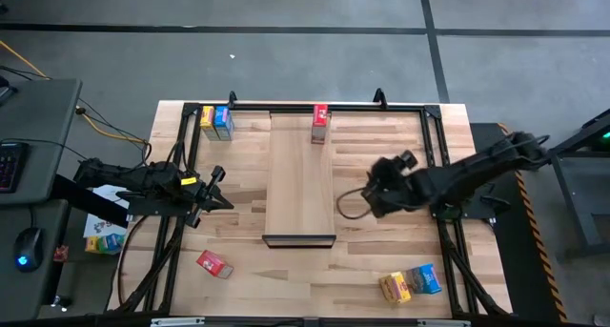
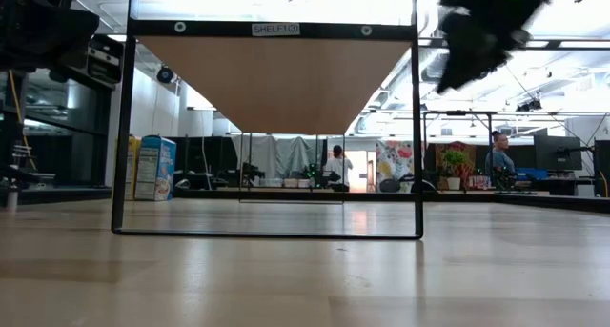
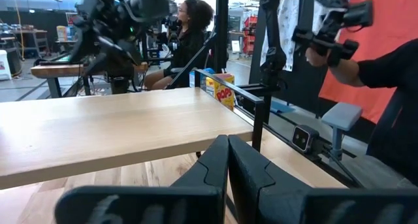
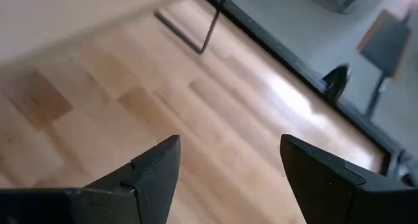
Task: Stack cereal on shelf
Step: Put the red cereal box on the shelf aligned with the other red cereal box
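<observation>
While the desk (image 1: pixel 238 184) carries the shelf (image 1: pixel 300 184) at its middle, only one red box (image 1: pixel 319 123) sits at the shelf's far end. Right end effector (image 1: pixel 375 191), fingers spread and empty, hovers just beside the shelf's right edge; swinging low, it could clip the frame. Left end effector (image 1: pixel 217 187), closed on nothing, waits left. Yellow and blue boxes (image 1: pixel 411 283) lie near the front-right corner; a skewed grasp may tip them.

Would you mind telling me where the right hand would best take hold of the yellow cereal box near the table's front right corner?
Probably from above, across its two long sides. The yellow box seems to stand upright, turned slightly askew, one end against the blue box, so only its long sides are free. The open right hand would need to turn to match that slant.
</observation>
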`<state>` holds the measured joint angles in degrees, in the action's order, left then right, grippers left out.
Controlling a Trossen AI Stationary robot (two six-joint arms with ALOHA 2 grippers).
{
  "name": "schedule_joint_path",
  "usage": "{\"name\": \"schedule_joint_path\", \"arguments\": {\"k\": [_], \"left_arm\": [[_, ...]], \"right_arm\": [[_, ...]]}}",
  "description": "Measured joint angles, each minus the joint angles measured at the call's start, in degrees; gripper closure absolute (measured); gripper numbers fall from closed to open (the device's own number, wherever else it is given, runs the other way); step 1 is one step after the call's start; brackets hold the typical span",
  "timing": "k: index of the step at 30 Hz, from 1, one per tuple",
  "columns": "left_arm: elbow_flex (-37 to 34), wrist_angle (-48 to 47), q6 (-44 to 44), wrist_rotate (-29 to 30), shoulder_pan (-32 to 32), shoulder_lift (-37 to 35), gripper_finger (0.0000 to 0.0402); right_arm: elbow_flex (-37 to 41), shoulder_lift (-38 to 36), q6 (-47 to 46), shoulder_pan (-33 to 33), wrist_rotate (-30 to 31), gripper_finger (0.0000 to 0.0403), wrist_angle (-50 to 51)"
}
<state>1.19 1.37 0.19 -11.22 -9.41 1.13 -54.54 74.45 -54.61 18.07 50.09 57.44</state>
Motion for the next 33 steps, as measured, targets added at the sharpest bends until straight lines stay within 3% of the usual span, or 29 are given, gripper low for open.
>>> {"name": "schedule_joint_path", "arguments": {"k": [4,8,12,14,16,20,23,28,33], "left_arm": [[0.0,0.0,0.0,0.0,0.0,0.0,0.0398],[0.0,0.0,0.0,0.0,0.0,0.0,0.0398],[0.0,1.9,0.5,0.0,0.0,0.0,0.0398],[0.0,2.8,0.8,0.0,0.0,0.0,0.0398],[0.0,2.5,0.3,0.0,0.0,0.0,0.0398],[0.0,4.3,-0.1,0.3,0.0,0.0,0.0398],[-0.1,11.4,-0.4,1.0,0.0,0.0,0.0398],[0.0,19.9,-9.5,1.1,0.0,0.0,0.0398],[0.0,22.7,-10.3,3.6,0.0,0.0,0.0398]], "right_arm": [[10.7,-8.2,0.5,3.0,0.5,0.0146,-12.0],[20.6,-17.1,22.9,3.1,-1.8,0.0146,-40.7],[30.7,-23.7,46.8,-1.0,-15.6,0.0146,-72.7],[34.7,-25.5,52.4,-4.1,-22.6,0.0146,-84.1],[37.1,-26.5,54.7,-7.4,-25.6,0.0146,-90.7],[37.9,-26.7,56.0,-13.1,-30.2,0.0146,-96.5],[36.7,-26.5,56.1,-15.5,-33.5,0.0146,-96.4],[36.3,-26.5,56.7,-17.2,-35.8,0.0146,-96.7],[36.2,-26.0,56.0,-17.8,-38.6,0.0146,-96.6]]}}
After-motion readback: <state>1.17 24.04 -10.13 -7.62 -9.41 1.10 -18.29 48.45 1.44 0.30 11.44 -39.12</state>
